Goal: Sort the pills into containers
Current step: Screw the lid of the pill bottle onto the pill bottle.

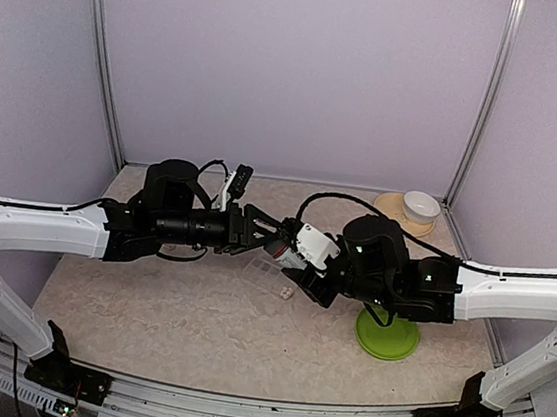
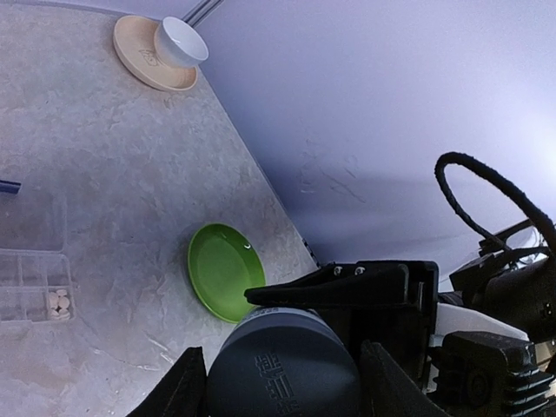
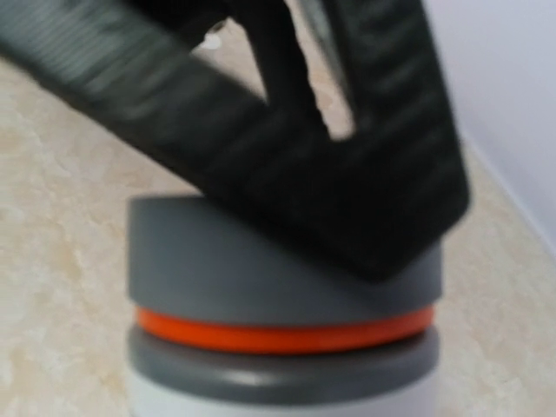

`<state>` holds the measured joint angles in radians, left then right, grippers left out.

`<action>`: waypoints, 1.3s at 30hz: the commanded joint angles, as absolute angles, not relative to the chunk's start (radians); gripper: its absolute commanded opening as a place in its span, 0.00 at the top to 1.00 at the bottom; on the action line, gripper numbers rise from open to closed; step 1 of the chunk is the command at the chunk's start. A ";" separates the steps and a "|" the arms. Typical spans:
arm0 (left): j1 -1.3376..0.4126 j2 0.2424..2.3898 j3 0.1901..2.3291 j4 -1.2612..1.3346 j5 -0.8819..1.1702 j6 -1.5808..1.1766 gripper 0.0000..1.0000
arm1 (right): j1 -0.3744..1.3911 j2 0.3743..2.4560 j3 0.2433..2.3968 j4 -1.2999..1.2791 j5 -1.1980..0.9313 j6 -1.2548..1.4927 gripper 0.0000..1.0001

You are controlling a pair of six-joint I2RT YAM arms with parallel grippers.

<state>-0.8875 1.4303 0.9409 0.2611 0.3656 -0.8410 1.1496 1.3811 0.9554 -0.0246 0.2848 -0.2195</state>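
Observation:
A white pill bottle point(image 1: 312, 244) with a dark grey cap point(image 2: 282, 365) and an orange ring point(image 3: 282, 331) is held in the air between both arms, above the table's middle. My left gripper point(image 1: 271, 240) is shut on the cap, one finger on each side point(image 2: 282, 387). My right gripper point(image 1: 318, 265) is shut on the white body; its fingers do not show in its wrist view. The clear pill box point(image 1: 269, 278) lies on the table below and shows at the left wrist view's edge point(image 2: 30, 261). Several white pills point(image 2: 57, 301) lie in one compartment.
A round green plate point(image 1: 387, 336) lies near the right arm, also in the left wrist view point(image 2: 221, 269). A white bowl point(image 1: 421, 205) stands on a tan plate point(image 1: 395, 208) at the back right corner. Purple walls enclose the table.

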 commanded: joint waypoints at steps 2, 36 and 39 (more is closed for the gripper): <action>-0.917 1.425 0.925 0.403 0.521 -0.695 0.87 | 1.122 1.360 1.012 -0.048 0.102 -0.113 0.79; -0.976 1.271 0.902 0.253 0.719 -0.156 1.00 | 0.903 1.302 1.000 -0.020 -0.815 0.261 0.78; -0.975 1.270 0.895 0.264 0.689 -0.175 0.76 | 0.903 1.305 1.001 -0.035 -0.787 0.237 0.78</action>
